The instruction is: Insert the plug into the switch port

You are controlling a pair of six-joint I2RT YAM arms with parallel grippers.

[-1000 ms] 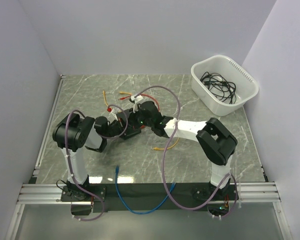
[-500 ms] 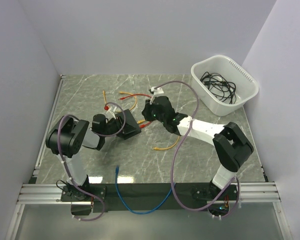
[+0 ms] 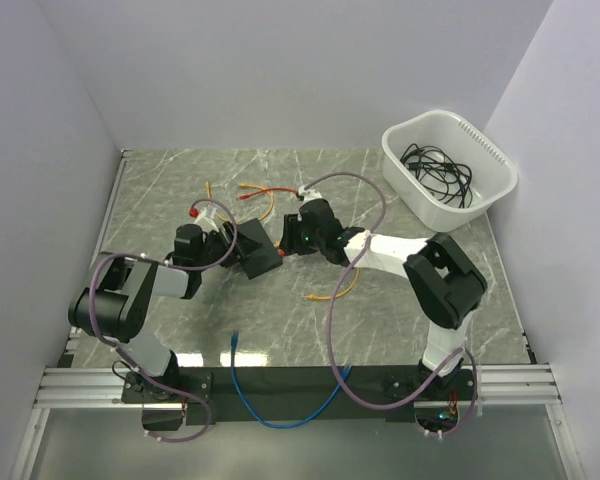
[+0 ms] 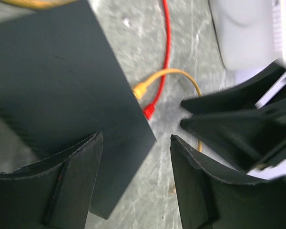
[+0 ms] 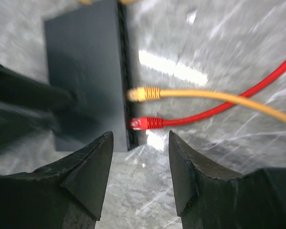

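The switch is a flat black box lying on the marble table between my two grippers; it also shows in the left wrist view and the right wrist view. A red plug and a yellow plug both sit with their tips in the port row on its side, also seen from the left wrist as the red plug and yellow plug. My left gripper stands open over the switch's corner, holding nothing. My right gripper is open just off the red plug, empty.
A white tub with black cables stands at the back right. Red and yellow cables trail behind the switch, another yellow cable lies in front of it, and a blue cable hangs over the front edge.
Both grippers have opened and let go. The left arm has drawn back to the left of the switch, and the right gripper has come down towards the red plug.
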